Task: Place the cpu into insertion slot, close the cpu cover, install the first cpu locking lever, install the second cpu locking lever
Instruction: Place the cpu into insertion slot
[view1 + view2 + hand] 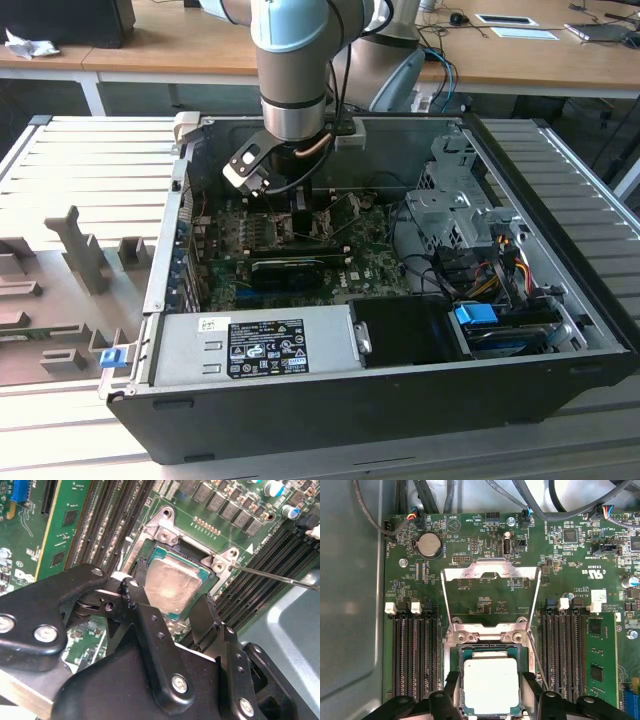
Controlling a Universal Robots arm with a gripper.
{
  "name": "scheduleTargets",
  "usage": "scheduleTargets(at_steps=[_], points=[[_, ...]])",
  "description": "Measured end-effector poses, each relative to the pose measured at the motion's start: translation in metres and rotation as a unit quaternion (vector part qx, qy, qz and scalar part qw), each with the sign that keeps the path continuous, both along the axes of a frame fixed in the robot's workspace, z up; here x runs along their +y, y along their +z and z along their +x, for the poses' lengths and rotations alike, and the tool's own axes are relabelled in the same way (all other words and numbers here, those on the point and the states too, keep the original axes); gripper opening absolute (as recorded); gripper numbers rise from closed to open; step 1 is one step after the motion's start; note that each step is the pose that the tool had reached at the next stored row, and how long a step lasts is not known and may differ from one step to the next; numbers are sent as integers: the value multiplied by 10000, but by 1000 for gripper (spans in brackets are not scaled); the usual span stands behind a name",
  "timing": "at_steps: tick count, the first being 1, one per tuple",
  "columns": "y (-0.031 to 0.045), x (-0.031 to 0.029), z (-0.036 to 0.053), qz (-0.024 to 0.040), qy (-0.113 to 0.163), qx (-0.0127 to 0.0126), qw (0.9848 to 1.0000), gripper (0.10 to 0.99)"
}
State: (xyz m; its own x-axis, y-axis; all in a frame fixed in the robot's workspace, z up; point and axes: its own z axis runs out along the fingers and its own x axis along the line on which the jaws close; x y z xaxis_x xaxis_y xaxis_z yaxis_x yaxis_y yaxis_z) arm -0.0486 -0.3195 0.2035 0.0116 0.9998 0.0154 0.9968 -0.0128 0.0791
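Observation:
The cpu [491, 686], a flat silver-topped square chip, lies flat in the insertion slot [491, 649] on the green motherboard. My gripper [490, 682] straddles it, its black fingers [451, 682] open around two opposite edges of the chip. The second wrist view shows the same: the cpu [172, 587] sits in the insertion slot [186, 544], between the open fingers [136, 597] of the gripper [170, 600]. The cpu cover [490, 571], a thin silver frame, is swung open away from the slot. In the exterior view the gripper [303, 205] reaches down inside the computer case.
A thin wire lever [280, 575] stands out beside the socket. Black memory slots [415, 655] flank the socket on both sides. In the exterior view the power supply [260, 345], drive cage [455, 205] and cables [490, 270] crowd the case around the motherboard [370, 265].

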Motion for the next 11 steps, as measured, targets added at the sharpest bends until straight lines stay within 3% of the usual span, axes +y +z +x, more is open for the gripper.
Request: scheduleTargets(at_steps=[8, 11], points=[[-16, 27, 0, 36, 0, 1, 10000, 604], [-17, -4, 0, 36, 0, 0, 10000, 604]])
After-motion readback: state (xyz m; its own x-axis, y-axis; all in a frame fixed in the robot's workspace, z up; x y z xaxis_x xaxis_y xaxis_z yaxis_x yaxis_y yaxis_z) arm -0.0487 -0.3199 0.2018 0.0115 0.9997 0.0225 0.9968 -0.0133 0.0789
